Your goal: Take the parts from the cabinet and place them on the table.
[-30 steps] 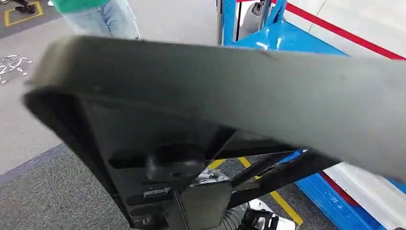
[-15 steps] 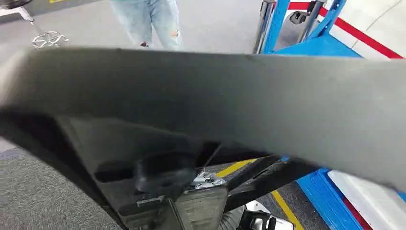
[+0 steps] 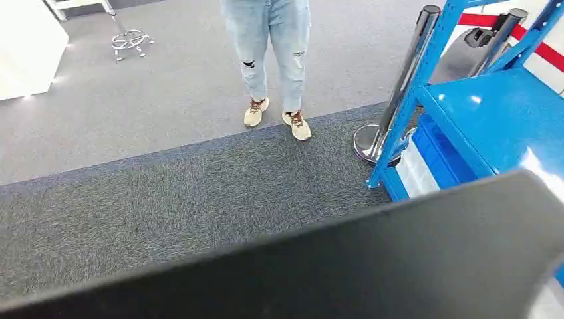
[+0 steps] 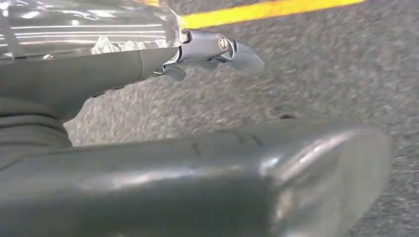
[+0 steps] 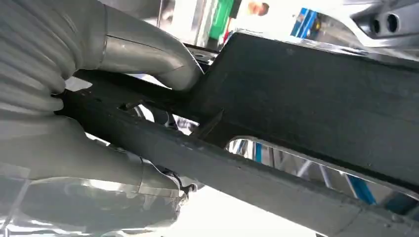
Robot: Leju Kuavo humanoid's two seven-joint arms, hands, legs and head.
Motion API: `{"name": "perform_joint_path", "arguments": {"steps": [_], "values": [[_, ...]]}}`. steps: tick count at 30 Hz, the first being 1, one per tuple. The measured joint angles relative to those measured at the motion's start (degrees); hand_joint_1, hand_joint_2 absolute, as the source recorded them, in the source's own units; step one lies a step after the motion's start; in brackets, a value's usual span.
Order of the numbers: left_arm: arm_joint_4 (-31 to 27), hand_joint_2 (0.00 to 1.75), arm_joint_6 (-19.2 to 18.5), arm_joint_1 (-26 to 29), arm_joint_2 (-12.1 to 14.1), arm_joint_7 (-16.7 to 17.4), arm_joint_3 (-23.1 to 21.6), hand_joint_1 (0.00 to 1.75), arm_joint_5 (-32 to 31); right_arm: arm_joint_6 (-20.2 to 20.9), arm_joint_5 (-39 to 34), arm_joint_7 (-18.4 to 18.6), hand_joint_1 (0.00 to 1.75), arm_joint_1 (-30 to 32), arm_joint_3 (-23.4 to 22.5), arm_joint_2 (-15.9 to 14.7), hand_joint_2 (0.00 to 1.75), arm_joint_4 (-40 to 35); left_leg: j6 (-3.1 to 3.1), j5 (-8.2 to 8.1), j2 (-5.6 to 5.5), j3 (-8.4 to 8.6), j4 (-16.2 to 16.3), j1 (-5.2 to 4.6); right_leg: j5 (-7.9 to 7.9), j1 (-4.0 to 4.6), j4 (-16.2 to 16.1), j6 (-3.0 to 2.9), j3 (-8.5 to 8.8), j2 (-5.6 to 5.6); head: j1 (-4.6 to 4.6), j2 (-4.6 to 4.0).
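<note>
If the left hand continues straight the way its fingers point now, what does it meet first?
Probably only the grey carpet. Beyond the left hand, nothing else stands in that line, though depth is unclear in this blurred view.

Matt black plastic part (image 3: 372, 266); rough grey carpet (image 3: 166, 193); glossy blue metal cabinet (image 3: 492, 113).

right hand (image 5: 99, 123) gripping part (image 5: 316, 108), left hand (image 4: 197, 49) uncurled
</note>
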Motion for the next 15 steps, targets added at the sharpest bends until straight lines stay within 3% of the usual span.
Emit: {"name": "perform_joint_path", "arguments": {"steps": [1,2,3,4,5,8,9,10,11,12,13,14,15], "values": [[0.0,0.0,-0.1,0.1,-0.1,0.1,0.0,0.0,0.0,-0.2,0.0,0.0,1.64,-0.2,0.2,0.0,1.75,0.1,0.15,2.08,0.05,1.37,-2.9,-0.01,-0.18,0.11,0.0,0.0,0.23,-0.72,0.0,0.0],[0.0,0.0,-0.3,0.2,-0.2,0.1,0.0,0.0,0.0,-0.3,0.0,0.0,1.64,-0.4,0.3,0.0,1.75,0.2,0.45,4.57,0.33,3.8,-7.6,-0.07,-0.38,0.17,0.0,0.03,0.53,-1.36,0.0,0.0],[0.0,0.0,-0.4,0.2,-0.2,0.1,0.0,0.0,0.0,-0.3,0.0,0.0,1.64,-0.6,0.4,0.0,1.75,0.2,0.92,6.96,1.61,6.69,-12.9,-0.35,-0.58,0.21,-0.1,0.08,0.87,-1.95,0.0,0.0],[0.0,0.0,-0.6,0.0,-0.2,0.2,0.0,0.0,-0.3,-0.3,0.0,0.0,1.64,-0.9,0.5,0.0,1.75,0.2,1.46,7.33,4.35,8.78,-17.2,-0.94,-0.75,0.26,-0.2,0.22,1.18,-2.54,0.02,0.0],[0.0,0.0,-0.9,-0.2,-0.2,0.3,0.0,0.0,-0.8,-0.4,-0.2,0.1,1.64,-1.1,0.6,0.0,1.75,0.3,1.93,7.01,4.45,8.86,-17.5,-1.5,-0.92,0.5,-0.3,0.59,1.32,-3.01,0.02,0.0],[0.0,0.0,-1.1,0.1,-0.2,0.3,0.0,0.0,-1.9,-0.4,-0.8,0.2,1.64,-2.0,1.1,-0.1,1.75,1.0,3.01,7.14,2.66,8.69,-18.1,-2.0,-0.86,0.16,-1.1,1.37,1.85,-4.51,0.0,0.0],[0.0,0.0,-1.0,0.1,-0.2,0.3,0.0,0.0,-1.9,-0.4,-0.9,0.2,1.64,-2.3,1.2,-0.1,1.75,1.2,3.35,7.75,1.82,10.21,-19.5,-1.89,-1.1,0.39,-1.5,1.89,2.28,-4.8,0.02,0.0],[0.0,0.0,-1.0,0.3,-0.6,0.2,0.0,0.0,-2.0,-0.6,-0.9,0.2,1.64,-2.6,1.3,-0.2,1.75,1.5,3.39,8.23,1.36,10.7,-20.4,-1.46,-1.58,0.01,-0.5,1.97,2.57,-2.25,0.11,0.0],[0.0,0.0,-1.0,0.2,-0.7,0.3,-0.1,0.0,-2.0,-0.6,-1.1,0.1,1.64,-2.7,1.3,-0.2,1.75,1.7,4.01,8.43,0.92,10.99,-20.7,-1.27,-3.44,0.01,2.3,1.84,1.23,0.24,0.02,0.0],[0.0,0.0,-1.3,0.0,-0.8,0.3,-0.1,0.0,-1.8,-0.7,-1.1,0.2,1.64,-2.8,1.3,-0.3,1.75,1.9,4.15,8.4,0.29,10.97,-20.7,-1.23,-5.43,0.08,6.3,1.8,-0.89,1.64,0.15,0.0],[0.0,0.0,-1.6,-0.2,-0.9,0.2,-0.1,0.0,-1.5,-0.8,-1.1,0.2,1.64,-2.8,1.4,-0.4,1.75,2.5,4.28,8.3,-0.55,10.96,-20.7,-1.23,-7.25,0.06,10.9,1.84,-3.44,2.25,0.15,0.0],[0.0,0.0,-1.8,-0.2,-1.0,0.1,-0.1,0.0,-1.4,-1.0,-1.0,0.2,1.64,-2.8,1.5,-0.6,1.75,3.1,4.29,8.19,-1.44,10.94,-20.5,-1.25,-8.08,0.05,14.5,1.95,-5.79,2.44,0.15,0.0],[0.0,0.0,-2.0,-0.2,-1.1,-0.1,-0.1,0.0,-1.4,-1.2,-1.0,0.1,1.64,-2.8,1.7,-0.6,1.75,3.7,4.2,8.01,-2.27,10.97,-20.3,-1.23,-7.37,0.05,15.4,2.04,-6.8,2.46,0.15,0.0]]}}
